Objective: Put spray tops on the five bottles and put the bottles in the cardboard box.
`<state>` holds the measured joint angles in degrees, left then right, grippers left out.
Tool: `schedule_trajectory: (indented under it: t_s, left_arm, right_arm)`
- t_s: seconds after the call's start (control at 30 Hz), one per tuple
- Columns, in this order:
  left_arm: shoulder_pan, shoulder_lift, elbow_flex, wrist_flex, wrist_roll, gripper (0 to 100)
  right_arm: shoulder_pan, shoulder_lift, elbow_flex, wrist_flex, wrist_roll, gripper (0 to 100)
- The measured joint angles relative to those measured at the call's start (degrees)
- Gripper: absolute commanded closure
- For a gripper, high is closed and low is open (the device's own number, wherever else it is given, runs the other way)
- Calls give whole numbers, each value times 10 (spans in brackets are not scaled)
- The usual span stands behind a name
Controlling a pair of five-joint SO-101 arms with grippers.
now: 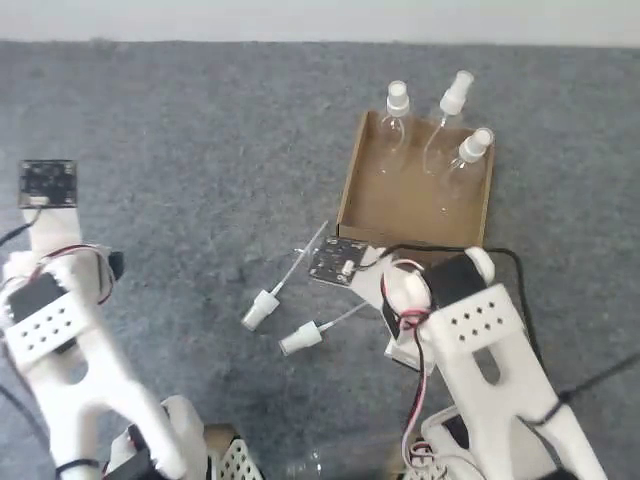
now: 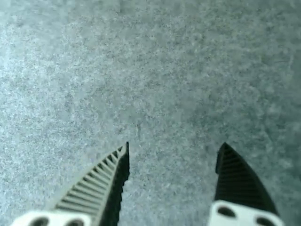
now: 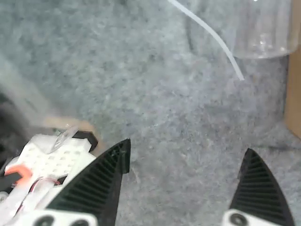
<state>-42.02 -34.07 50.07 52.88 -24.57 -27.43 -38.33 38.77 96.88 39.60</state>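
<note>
The cardboard box point(image 1: 400, 205) lies open at the back of the carpet, just right of centre. Three clear bottles with white spray tops point(image 1: 398, 118) point(image 1: 448, 112) point(image 1: 465, 160) stand in its far half. Two loose spray tops point(image 1: 262, 306) point(image 1: 305, 336) with thin tubes lie on the carpet in front of the box. My right arm point(image 1: 440, 300) hangs just in front of the box; my right gripper point(image 3: 187, 149) is open over carpet, with a tube point(image 3: 207, 35) and a clear bottle point(image 3: 263, 28) beyond it. My left gripper point(image 2: 171, 155) is open over bare carpet.
A clear bottle point(image 1: 305, 465) shows at the near edge between the arm bases. My left arm point(image 1: 55, 300) stands far left, well away from the spray tops. A cardboard edge point(image 3: 294, 70) borders the right wrist view. Grey carpet point(image 1: 200, 150) covers the table.
</note>
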Motion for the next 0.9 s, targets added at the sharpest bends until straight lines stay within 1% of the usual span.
schedule_trajectory:
  t_s: [0.13,0.23,0.37,0.5,0.57,0.67,0.8,0.9]
  left_arm:
    - [30,0,3,12,1,729]
    - [58,0,10,9,40,729]
    - [102,-28,75,-49,92,728]
    - [149,-120,187,-127,114,728]
    - [169,-172,244,-160,123,728]
    - [178,-251,315,-187,149,728]
    - [184,-350,380,-192,176,728]
    - [182,-423,425,-193,190,728]
  right_arm:
    - [48,-66,69,-48,-7,780]
    - [107,-131,136,-98,-11,850]
    - [204,-218,222,-163,-12,875]
    - [313,-275,297,-229,-12,876]
    - [352,-289,337,-267,-13,877]
    - [382,-302,401,-326,-13,888]
    - [398,-316,468,-389,-14,991]
    - [398,-330,497,-413,-14,981]
